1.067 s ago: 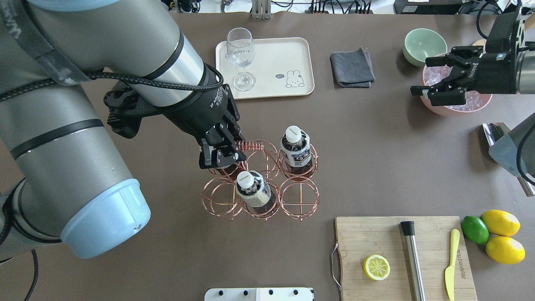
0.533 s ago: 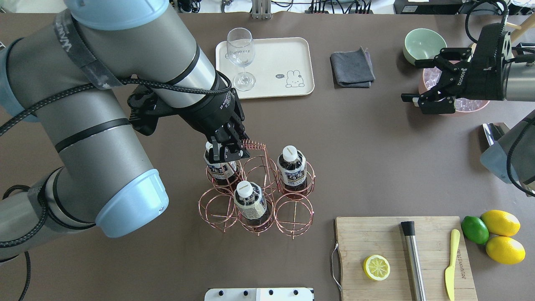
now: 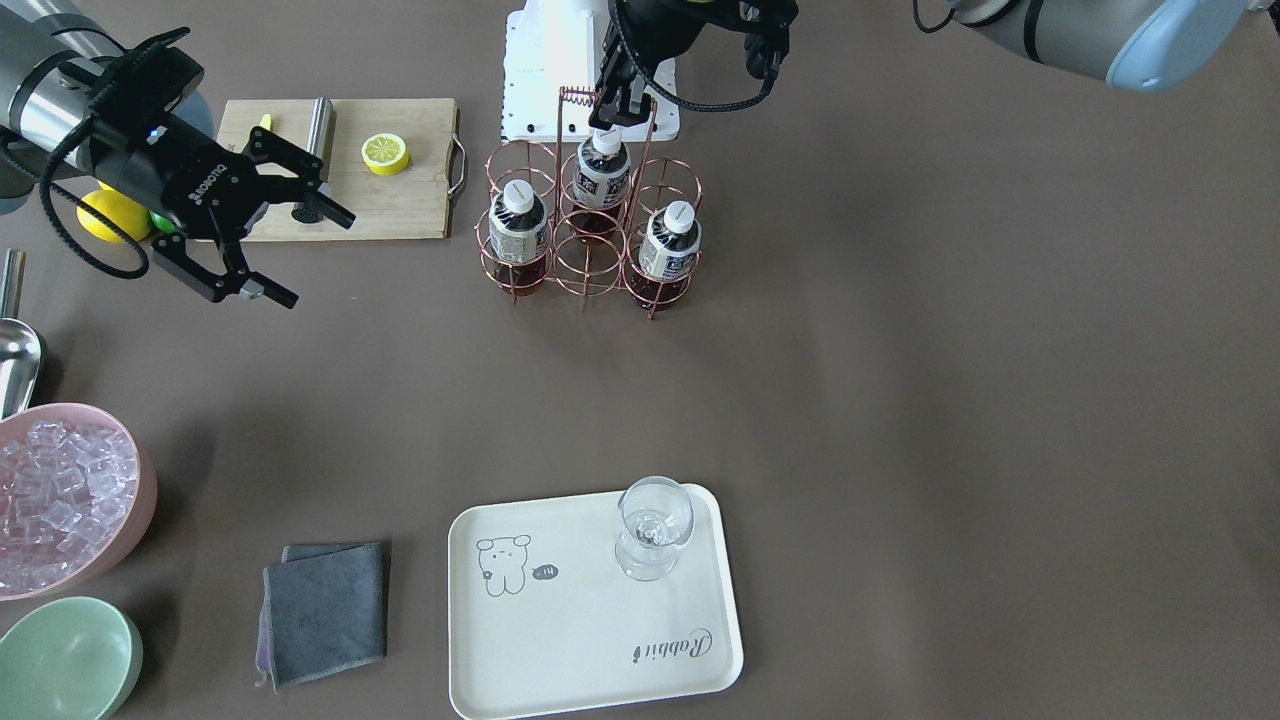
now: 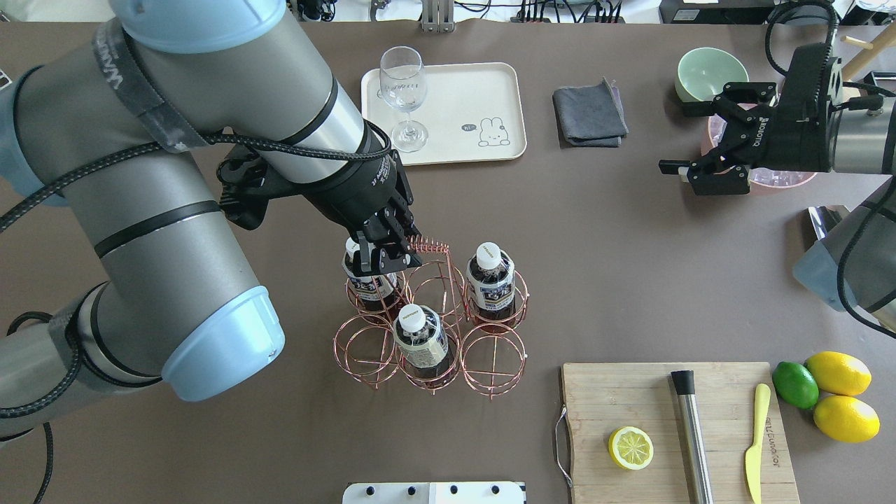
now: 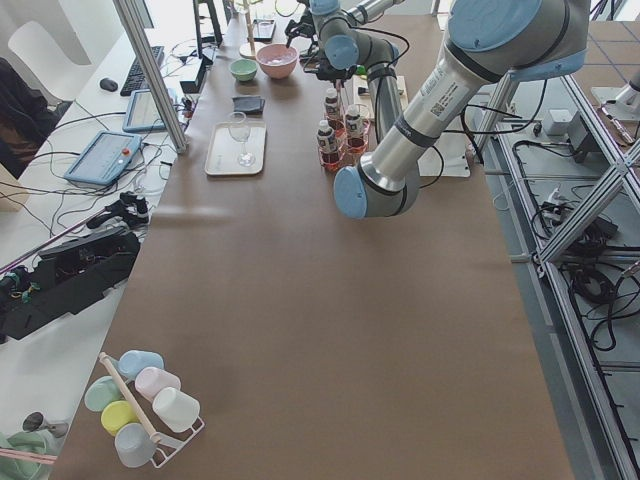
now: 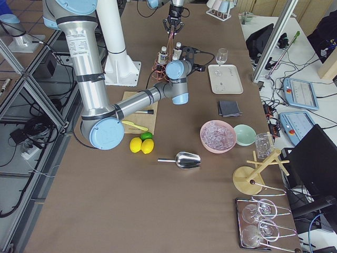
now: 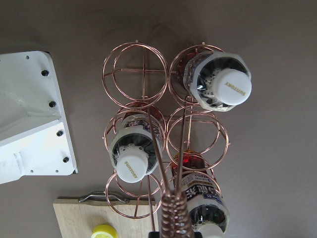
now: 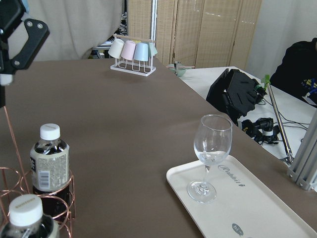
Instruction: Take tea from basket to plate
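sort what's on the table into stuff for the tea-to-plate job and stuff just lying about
In the job: left pincer, the tea bottle under it, basket, plate.
Lying about: wine glass, grey cloth, green bowl, ice bowl, cutting board, lemons, lime.

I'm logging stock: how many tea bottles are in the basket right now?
3, seen from overhead: one bottle in the basket ring at far left, beneath the left gripper; one far right; one near middle. None seems hidden.
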`<state>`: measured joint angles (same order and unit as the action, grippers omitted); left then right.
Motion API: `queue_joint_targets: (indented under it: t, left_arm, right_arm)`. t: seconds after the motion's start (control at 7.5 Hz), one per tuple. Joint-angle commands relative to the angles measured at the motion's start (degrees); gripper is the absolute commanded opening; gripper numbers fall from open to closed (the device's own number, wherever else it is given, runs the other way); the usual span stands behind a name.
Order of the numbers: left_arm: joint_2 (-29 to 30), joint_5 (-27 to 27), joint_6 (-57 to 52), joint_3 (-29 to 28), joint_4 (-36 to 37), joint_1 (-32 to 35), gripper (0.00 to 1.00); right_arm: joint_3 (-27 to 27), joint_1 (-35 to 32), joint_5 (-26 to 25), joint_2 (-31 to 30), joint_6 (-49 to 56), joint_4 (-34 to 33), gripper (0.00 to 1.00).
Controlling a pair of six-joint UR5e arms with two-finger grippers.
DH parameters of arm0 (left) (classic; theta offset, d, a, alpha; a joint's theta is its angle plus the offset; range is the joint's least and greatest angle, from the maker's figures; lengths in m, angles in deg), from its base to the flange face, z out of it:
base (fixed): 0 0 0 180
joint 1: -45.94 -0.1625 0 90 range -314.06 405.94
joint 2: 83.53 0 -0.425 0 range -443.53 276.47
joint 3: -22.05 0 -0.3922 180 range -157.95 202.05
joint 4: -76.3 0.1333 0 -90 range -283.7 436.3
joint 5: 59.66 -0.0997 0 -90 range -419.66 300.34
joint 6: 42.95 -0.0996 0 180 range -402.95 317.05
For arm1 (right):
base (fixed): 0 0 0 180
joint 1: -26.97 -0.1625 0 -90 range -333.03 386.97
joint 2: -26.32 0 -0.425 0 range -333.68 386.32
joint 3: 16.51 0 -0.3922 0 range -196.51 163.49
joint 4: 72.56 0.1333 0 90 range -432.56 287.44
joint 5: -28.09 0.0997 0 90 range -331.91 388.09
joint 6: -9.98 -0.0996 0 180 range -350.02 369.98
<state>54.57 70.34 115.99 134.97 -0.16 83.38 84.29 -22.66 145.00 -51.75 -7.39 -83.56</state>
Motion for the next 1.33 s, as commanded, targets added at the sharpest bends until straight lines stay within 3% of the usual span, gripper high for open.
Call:
queue_joint_targets:
  t: [0.0,0.4,1.2]
  left_arm:
    - [0.15,0.08,0.06,-0.07,0.00,-0.08,0.00]
    - [0.15,0.08,-0.03,-0.51,0.00,-0.08,0.00]
    - [0.06,0.08,-0.12,-0.42,0.00,-0.08,0.00]
  right_arm:
    - [2.30,3.40,-2.74,2.12,-2.91,0.02,0.99]
    - [2.39,8.30,-5.71,2.56,-3.90,3.01,0.99]
    - [2.66,16.23,-6.77,3.45,-5.22,2.75,0.98]
